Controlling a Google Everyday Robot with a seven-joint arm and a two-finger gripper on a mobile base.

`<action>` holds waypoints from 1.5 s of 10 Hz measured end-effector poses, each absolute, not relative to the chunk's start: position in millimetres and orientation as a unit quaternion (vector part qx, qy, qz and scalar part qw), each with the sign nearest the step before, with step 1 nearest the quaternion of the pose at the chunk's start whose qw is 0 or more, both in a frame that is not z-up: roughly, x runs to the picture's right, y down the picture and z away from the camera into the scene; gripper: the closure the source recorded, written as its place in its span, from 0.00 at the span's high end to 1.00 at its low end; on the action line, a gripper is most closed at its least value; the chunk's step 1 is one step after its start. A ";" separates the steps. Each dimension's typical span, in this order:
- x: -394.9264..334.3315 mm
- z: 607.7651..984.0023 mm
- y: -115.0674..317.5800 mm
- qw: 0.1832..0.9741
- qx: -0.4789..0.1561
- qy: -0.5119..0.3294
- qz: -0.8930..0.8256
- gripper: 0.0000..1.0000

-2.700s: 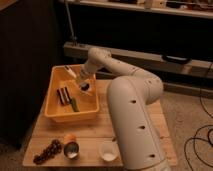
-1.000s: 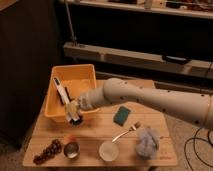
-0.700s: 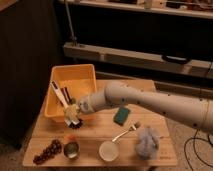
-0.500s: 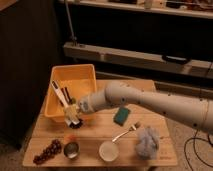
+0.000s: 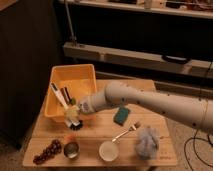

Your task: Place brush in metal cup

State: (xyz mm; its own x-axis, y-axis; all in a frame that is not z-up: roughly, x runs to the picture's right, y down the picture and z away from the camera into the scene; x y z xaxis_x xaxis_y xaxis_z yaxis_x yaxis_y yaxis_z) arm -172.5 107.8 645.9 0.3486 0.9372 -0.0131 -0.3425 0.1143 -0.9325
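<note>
The brush (image 5: 59,95) has a long white handle that slants up to the left over the yellow bin's front edge. Its dark bristle head (image 5: 76,125) hangs well above the table. My gripper (image 5: 73,114) is shut on the lower part of the handle, over the middle of the bin's front edge. The metal cup (image 5: 71,149) stands upright near the table's front edge, a short way below the bristle head and apart from it. The arm reaches in from the right.
A yellow bin (image 5: 80,75) with a dark stick in it sits at the back left. Grapes (image 5: 46,152) lie left of the metal cup and a white cup (image 5: 108,150) stands to its right. A green sponge (image 5: 121,115), a fork (image 5: 125,133) and a crumpled cloth (image 5: 146,141) lie further right.
My gripper has carried the brush up out of the bin and toward the table's front, closer to the metal cup. In the last half second it has moved a little.
</note>
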 end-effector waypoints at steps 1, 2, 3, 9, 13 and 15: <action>-176.7 637.9 121.5 0.678 -0.478 -0.316 0.462 0.00; -182.8 626.6 137.0 0.681 -0.487 -0.314 0.448 0.00; -188.5 616.7 150.7 0.683 -0.496 -0.314 0.435 0.00; -229.4 595.1 219.2 0.697 -0.565 -0.306 0.319 0.00; -238.2 608.3 227.5 0.705 -0.576 -0.299 0.286 0.00; -233.1 618.1 234.8 0.704 -0.580 -0.293 0.287 0.00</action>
State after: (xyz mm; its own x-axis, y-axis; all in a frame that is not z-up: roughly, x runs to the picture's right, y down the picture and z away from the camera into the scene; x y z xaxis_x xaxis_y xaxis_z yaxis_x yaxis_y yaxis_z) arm -233.1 234.8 618.1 0.6640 0.7436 0.0785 -0.0647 0.1616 -0.9847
